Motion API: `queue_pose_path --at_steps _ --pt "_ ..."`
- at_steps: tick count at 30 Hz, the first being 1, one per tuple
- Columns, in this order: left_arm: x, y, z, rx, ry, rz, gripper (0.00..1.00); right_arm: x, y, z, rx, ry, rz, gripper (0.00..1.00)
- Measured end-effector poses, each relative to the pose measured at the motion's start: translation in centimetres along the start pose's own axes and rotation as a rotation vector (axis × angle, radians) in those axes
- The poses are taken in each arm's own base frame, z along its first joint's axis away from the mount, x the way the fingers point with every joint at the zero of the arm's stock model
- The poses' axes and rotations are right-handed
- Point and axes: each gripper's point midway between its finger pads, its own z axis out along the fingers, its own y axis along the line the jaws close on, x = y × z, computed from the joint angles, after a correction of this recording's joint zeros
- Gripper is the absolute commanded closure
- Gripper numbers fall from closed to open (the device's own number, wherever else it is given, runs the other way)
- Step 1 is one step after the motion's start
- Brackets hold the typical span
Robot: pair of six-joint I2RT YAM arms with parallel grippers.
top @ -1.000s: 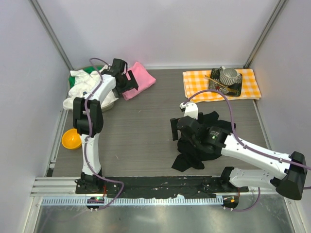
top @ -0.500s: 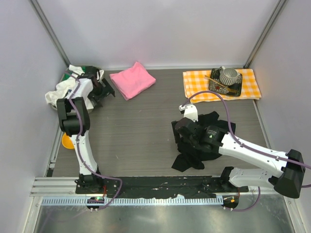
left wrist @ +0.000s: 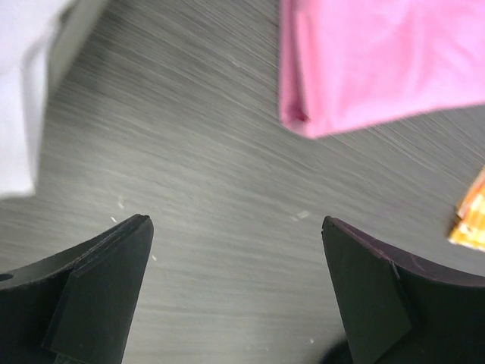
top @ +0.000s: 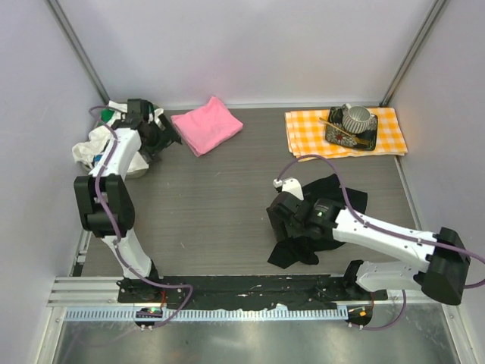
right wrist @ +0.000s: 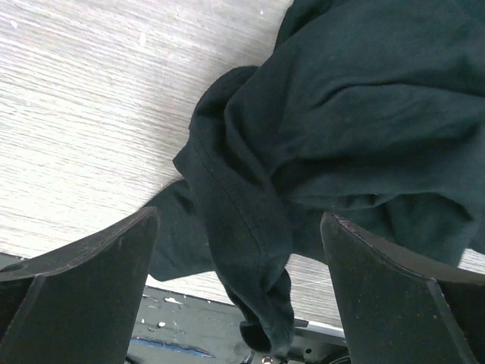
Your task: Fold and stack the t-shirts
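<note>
The pink t-shirt (top: 206, 125) lies folded at the back left; in the left wrist view its corner (left wrist: 379, 61) is ahead of the fingers. My left gripper (top: 163, 135) (left wrist: 233, 221) is open just left of it, over bare table. The black t-shirt (top: 322, 227) lies crumpled at the near right. My right gripper (top: 282, 216) (right wrist: 239, 216) is open on that shirt's left edge. A hanging fold of the black cloth (right wrist: 258, 250) sits between its wide-apart fingers, which are not pressing it.
An orange-and-white checked cloth (top: 303, 133) at the back right carries a dark tray with a metal cup (top: 355, 120). A white cloth pile (top: 95, 144) lies by the left wall. The table's near edge and black rail (top: 242, 287) run just below the black shirt.
My left arm swung away from the pink shirt toward the left wall and now points back at it. The white cloth shifted left. My right gripper edged nearer over the black shirt.
</note>
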Motion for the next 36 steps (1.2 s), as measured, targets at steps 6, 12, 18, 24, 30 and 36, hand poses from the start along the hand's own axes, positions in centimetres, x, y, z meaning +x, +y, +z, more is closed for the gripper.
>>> queue_pose_path --at_steps 6,12,18,24,30,36 --pt "3.7 -4.0 -6.4 0.155 -0.053 0.056 0.01 2.2 0.6 2.8 0.044 0.111 -0.041 0.43" --pt "8.1 -3.5 -9.7 0.229 -0.058 0.075 0.01 3.2 0.5 5.0 0.115 0.16 -0.071 0.99" --pt "9.6 -2.4 -13.1 0.282 -0.117 0.086 0.0 1.7 1.3 5.7 0.162 0.172 -0.095 0.99" --pt "10.3 -2.2 -14.6 0.314 -0.15 0.102 0.01 -13.6 8.4 -3.0 -0.018 -0.171 -0.006 0.99" --pt "12.3 -0.6 -12.7 0.269 -0.092 0.108 0.01 -24.6 9.4 -19.3 -0.281 -0.524 0.179 0.99" --pt "12.3 -0.6 -12.3 0.27 -0.091 0.125 0.0 -20.6 0.7 -21.2 -0.12 -0.567 0.273 0.99"
